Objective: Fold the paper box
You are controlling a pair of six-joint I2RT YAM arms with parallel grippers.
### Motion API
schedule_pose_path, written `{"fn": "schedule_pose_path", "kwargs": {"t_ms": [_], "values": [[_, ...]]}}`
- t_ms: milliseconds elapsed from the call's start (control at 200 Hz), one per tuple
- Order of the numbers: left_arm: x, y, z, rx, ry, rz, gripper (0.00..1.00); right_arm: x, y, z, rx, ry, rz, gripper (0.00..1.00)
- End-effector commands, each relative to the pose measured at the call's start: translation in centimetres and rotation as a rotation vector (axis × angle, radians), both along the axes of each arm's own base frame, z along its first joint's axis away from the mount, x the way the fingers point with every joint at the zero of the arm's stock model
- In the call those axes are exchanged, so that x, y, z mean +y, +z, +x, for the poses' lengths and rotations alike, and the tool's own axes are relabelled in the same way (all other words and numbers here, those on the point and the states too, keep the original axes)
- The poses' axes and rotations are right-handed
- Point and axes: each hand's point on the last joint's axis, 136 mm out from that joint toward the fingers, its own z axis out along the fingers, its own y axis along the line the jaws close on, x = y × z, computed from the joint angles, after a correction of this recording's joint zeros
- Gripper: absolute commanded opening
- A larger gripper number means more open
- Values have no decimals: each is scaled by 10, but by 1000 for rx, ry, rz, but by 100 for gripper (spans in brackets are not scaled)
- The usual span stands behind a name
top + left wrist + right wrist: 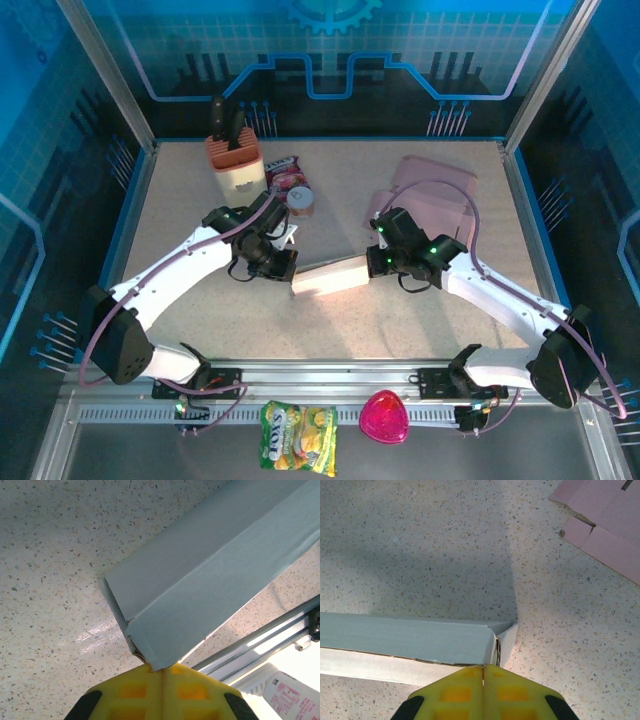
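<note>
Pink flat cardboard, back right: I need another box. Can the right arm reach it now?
Probably not yet: the right fingers are shut on the long white paper box, though the way there looks free.

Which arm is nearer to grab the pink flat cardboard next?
Right, probably: the pink flat cardboard lies just behind the right gripper, while the left gripper pinches the paper box's far end.

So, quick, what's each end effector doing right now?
Left end effector: closed, pinching one end of the paper box.
Right end effector: closed, pinching the box's other end.
</note>
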Motion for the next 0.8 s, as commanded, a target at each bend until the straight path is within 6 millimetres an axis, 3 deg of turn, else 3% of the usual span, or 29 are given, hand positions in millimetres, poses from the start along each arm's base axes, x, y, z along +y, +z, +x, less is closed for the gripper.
{"fn": "schedule_pose_path", "kwargs": {"t_ms": [0, 725, 795], "values": [[-3, -9, -1, -1, -24, -14, 0, 16, 3, -8, 23, 59, 33, 0], [11, -19, -6, -1, -4, 64, 0, 16, 13, -13, 27, 60, 48, 0], [11, -17, -5, -8, 1, 59, 0, 15, 14, -15, 26, 60, 57, 6]]}}
